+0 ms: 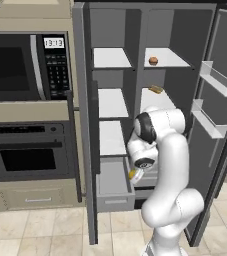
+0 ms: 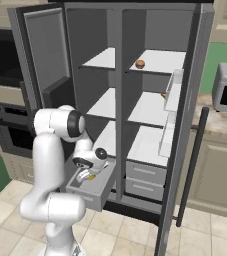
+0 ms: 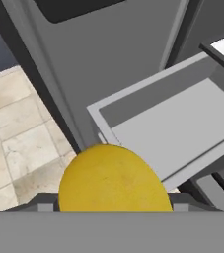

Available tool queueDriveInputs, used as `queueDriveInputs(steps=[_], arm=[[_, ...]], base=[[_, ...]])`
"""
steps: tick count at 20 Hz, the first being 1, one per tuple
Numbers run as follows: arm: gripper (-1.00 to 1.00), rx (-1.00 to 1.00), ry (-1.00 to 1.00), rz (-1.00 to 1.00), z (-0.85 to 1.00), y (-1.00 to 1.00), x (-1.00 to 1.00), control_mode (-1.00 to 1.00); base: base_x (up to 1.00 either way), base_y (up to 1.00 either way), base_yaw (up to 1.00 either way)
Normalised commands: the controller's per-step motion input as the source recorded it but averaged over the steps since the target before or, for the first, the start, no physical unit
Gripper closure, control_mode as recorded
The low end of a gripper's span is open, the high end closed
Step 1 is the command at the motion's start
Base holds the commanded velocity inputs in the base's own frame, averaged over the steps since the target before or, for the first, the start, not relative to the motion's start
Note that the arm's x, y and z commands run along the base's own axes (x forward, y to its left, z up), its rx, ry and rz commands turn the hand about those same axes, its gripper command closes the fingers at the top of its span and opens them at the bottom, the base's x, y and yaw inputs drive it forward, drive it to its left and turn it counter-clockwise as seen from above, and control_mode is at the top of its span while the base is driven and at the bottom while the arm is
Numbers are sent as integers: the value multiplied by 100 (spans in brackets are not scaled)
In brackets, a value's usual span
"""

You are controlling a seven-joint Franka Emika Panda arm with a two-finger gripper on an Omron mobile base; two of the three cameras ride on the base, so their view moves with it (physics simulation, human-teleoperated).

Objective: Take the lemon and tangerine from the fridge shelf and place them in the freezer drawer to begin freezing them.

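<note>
The small yellow roundish lemon (image 3: 114, 179), lower centre, looks light, firm and smooth; we judge the claw (image 1: 135, 174) pinches its middle.

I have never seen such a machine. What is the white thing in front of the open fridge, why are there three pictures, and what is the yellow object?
The white thing is a robot arm with a two-finger gripper at its end. Two pictures come from cameras on its base, behind it to the left and right, so they show the same kitchen from two sides. The third comes from a camera on the hand itself, looking along the gripper. The yellow object is a lemon, held in the gripper above the open freezer drawer, a deep grey box at the bottom of the fridge. The drawer looks empty. A tangerine sits on the top shelf, and a tan-brown food item lies on the shelf below.
</note>
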Motion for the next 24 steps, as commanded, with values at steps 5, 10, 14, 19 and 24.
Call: queueDriveInputs(steps=[5,10,14,19,24], arm=[[100,0,0,0,-25,0,71,-100],[100,0,0,0,-49,0,56,-100],[100,-3,0,0,-68,10,10,-100],[100,-4,0,0,-41,33,0,-100],[100,-1,0,0,-1,41,1,-100]], base=[[0,0,0],[0,0,0],[0,0,0],[0,0,0],[0,0,0]])
